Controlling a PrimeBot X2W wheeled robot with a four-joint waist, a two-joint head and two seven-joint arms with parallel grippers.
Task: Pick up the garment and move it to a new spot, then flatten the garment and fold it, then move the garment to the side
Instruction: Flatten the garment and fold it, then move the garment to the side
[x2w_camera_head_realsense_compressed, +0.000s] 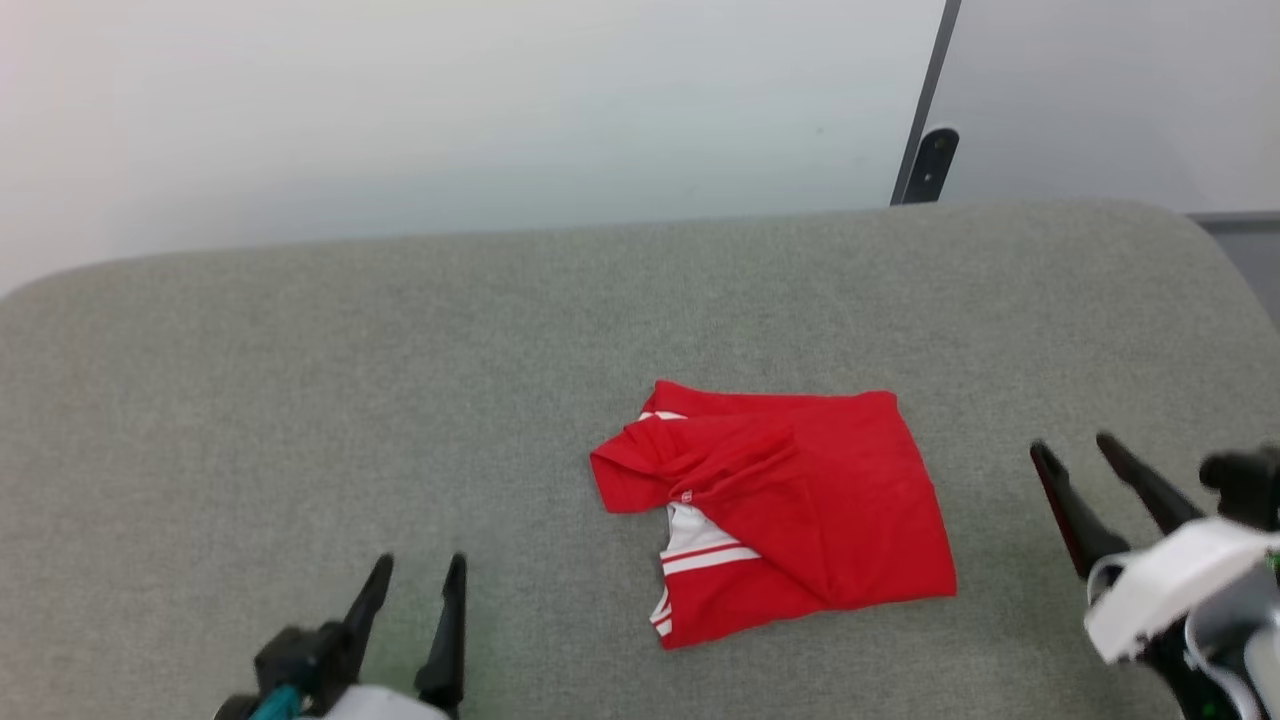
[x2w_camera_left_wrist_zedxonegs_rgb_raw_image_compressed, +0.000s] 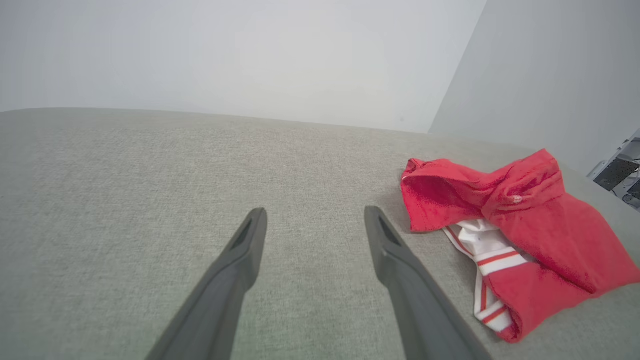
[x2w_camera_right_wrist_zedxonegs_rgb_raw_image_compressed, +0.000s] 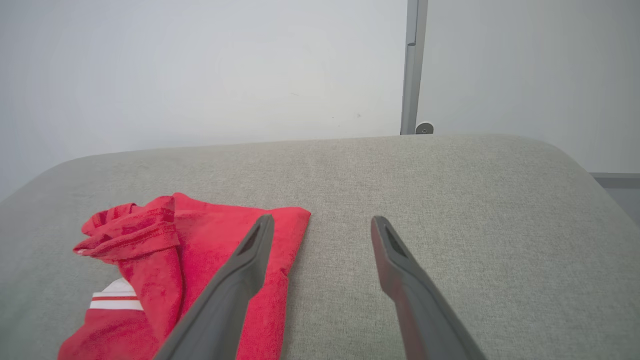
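Two empty, wide-open tools flank a folded red garment on a grey fabric-covered tabletop.

The left tool (x2w_camera_head_realsense_compressed: 421, 560) has its two dark fingers spread wide, holding nothing, above bare fabric near the front edge, well to the left of the garment (x2w_camera_head_realsense_compressed: 800, 490). The right tool (x2w_camera_head_realsense_compressed: 1072, 446) also stands with fingers apart and empty, near the garment's right edge and clear of it in the head view. The garment, roughly folded with a bunched flap on its left and a white striped sleeve showing, lies a little right of the middle. Bare tabletop (x2w_camera_head_realsense_compressed: 300, 350) stretches wide to its left and behind it, up to the rounded far edge against a pale wall (x2w_camera_head_realsense_compressed: 450, 100).
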